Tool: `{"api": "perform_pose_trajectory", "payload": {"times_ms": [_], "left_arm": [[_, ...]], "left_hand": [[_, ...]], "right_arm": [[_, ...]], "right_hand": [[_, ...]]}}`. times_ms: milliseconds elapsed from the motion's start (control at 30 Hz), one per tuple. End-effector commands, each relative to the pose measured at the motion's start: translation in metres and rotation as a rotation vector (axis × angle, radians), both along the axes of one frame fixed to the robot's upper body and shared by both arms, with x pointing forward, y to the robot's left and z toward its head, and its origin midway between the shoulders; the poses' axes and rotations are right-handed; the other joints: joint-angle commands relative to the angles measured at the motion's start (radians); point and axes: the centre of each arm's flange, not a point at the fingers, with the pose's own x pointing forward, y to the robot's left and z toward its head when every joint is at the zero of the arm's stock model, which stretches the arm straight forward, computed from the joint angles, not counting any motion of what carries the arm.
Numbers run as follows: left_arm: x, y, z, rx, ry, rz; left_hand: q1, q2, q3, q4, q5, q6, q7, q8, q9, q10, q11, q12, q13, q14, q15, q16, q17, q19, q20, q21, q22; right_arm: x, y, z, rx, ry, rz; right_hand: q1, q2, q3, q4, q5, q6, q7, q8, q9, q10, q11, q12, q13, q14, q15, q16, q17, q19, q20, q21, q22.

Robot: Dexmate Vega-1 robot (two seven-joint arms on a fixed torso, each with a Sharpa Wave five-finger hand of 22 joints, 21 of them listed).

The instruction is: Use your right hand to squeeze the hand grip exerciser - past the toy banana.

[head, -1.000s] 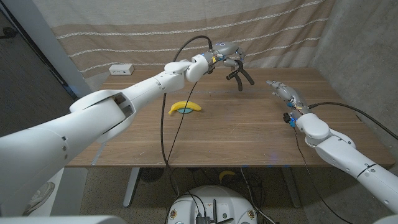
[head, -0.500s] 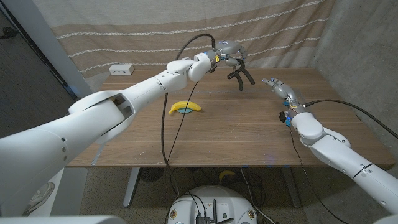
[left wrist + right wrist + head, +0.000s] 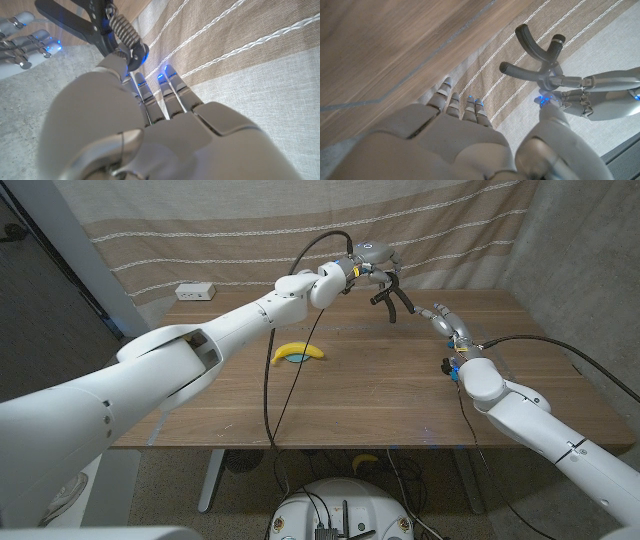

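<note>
My left hand (image 3: 373,256) holds the black hand grip exerciser (image 3: 392,299) by its spring end in the air over the table's far side, handles hanging down. The toy banana (image 3: 298,353) lies on the table nearer me and to the left. My right hand (image 3: 443,320) is just right of the handles, fingers stretched out, holding nothing. In the right wrist view the exerciser (image 3: 536,51) stands beyond my right hand (image 3: 455,135), with the left hand (image 3: 600,96) gripping it. The left wrist view has the coil spring (image 3: 123,29) above my left hand (image 3: 150,120).
A white power strip (image 3: 196,291) lies at the far left of the wooden table (image 3: 350,395). A striped curtain (image 3: 250,230) hangs behind it. Black cables run down from both arms over the table.
My right hand has moved up and left, close to the exerciser's handles. My left hand has shifted slightly right with the exerciser.
</note>
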Motion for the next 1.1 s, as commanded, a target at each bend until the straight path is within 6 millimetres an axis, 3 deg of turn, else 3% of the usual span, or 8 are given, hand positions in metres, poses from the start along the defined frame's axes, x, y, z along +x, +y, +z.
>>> {"api": "perform_pose_trajectory", "payload": {"times_ms": [33,333,800,1100], "left_arm": [[-0.001,-0.014,0.005,-0.033,0.027,0.009],[-0.003,-0.024,0.007,-0.034,0.056,0.043],[-0.009,-0.033,0.011,-0.018,0.115,0.083],[-0.016,-0.038,0.014,-0.006,0.123,0.108]], "left_hand": [[-0.017,0.006,0.010,0.002,0.006,0.037,0.039,0.175,0.310,-0.003,-0.002,0.000,0.002,-0.006,-0.157,-0.001,0.002,-0.005,0.001,0.003,0.005],[-0.018,0.004,0.014,0.002,0.007,0.038,0.041,0.179,0.312,-0.009,0.003,-0.003,0.002,-0.010,-0.151,-0.003,0.001,-0.011,0.005,0.002,0.005],[-0.020,-0.001,0.020,0.000,0.009,0.039,0.047,0.185,0.314,-0.013,0.007,-0.004,0.001,-0.019,-0.142,-0.006,0.000,-0.017,0.012,0.002,0.005],[-0.020,-0.001,0.025,-0.001,0.011,0.037,0.051,0.188,0.318,-0.016,0.013,-0.004,0.001,-0.025,-0.138,-0.006,0.000,-0.021,0.016,0.003,0.005]], "right_arm": [[-0.002,0.014,0.003,-0.033,-0.033,-0.123],[0.000,0.025,0.007,-0.067,-0.065,-0.152],[-0.001,0.037,0.012,-0.115,-0.105,-0.211],[-0.005,0.044,0.017,-0.123,-0.137,-0.229]], "right_hand": [[-0.008,-0.007,-0.004,-0.001,0.007,-0.004,0.002,0.002,0.001,-0.008,0.000,0.003,0.001,-0.006,0.002,-0.002,0.003,-0.010,0.006,-0.004,0.001],[-0.009,-0.012,-0.007,0.000,0.008,-0.004,0.001,0.006,0.001,-0.009,0.004,0.006,0.001,-0.012,0.005,-0.001,0.002,-0.011,0.006,-0.002,0.001],[-0.008,-0.032,-0.023,0.002,0.013,-0.024,0.007,0.008,0.000,-0.062,0.031,0.005,0.001,-0.081,0.028,-0.010,-0.004,-0.089,0.030,-0.013,0.000],[-0.007,-0.034,-0.027,0.004,0.015,-0.026,0.012,0.010,0.000,-0.072,0.038,0.007,0.001,-0.097,0.034,-0.010,-0.006,-0.115,0.035,-0.016,-0.001]]}}
